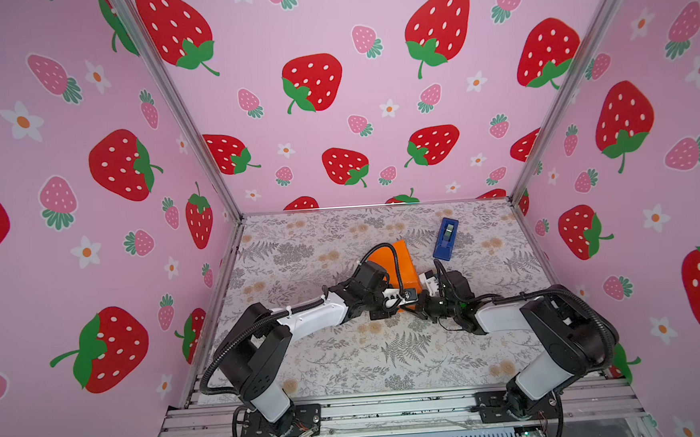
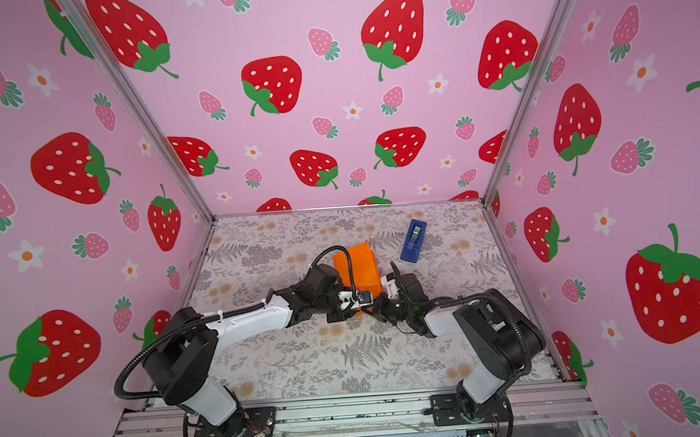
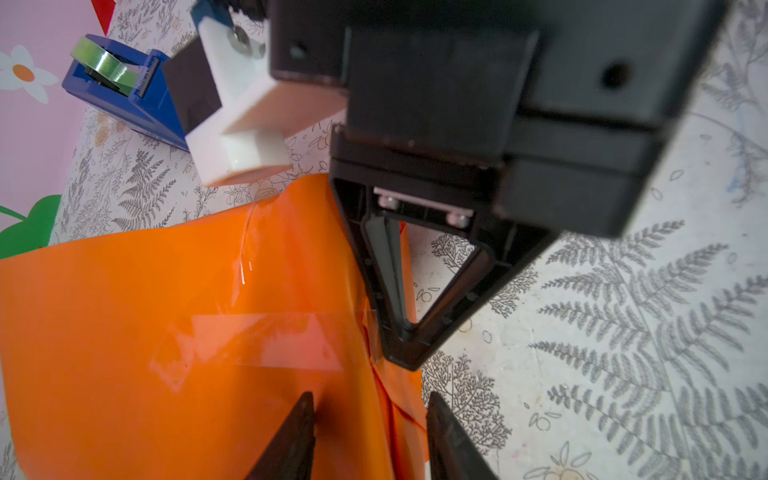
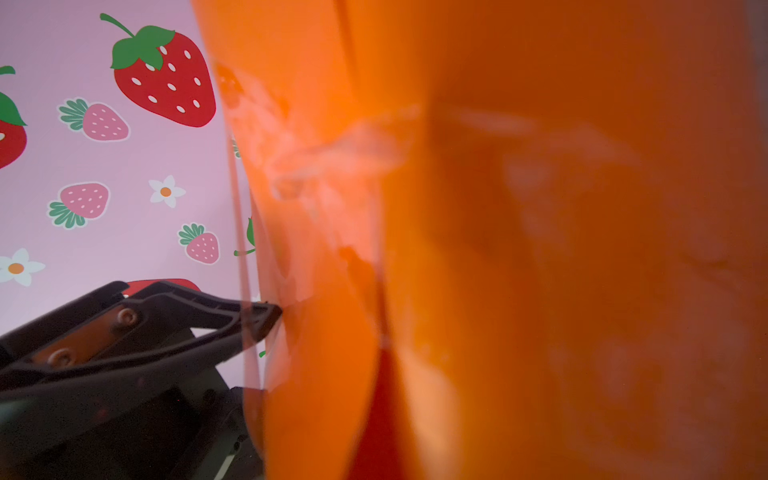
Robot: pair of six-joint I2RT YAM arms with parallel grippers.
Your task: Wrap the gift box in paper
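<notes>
The gift box is hidden inside the orange paper (image 1: 399, 262) (image 2: 361, 264), which lies as a folded package mid-table in both top views. A strip of clear tape (image 3: 249, 340) crosses the paper's top. My left gripper (image 3: 370, 419) (image 1: 405, 301) is open at the package's near end. One of its fingertips (image 3: 305, 415) is over the paper and the other stands past the folded edge. My right gripper (image 3: 405, 353) (image 1: 424, 304) is shut, its joined tips against that same end fold beside the tape. Orange paper (image 4: 498, 249) fills most of the right wrist view and hides that gripper's own jaws.
A blue tape dispenser (image 1: 446, 238) (image 2: 413, 240) (image 3: 120, 91) stands behind and right of the package. The floral table covering (image 1: 389, 350) is bordered by pink strawberry walls on three sides. Both arms meet over the table's middle, close together.
</notes>
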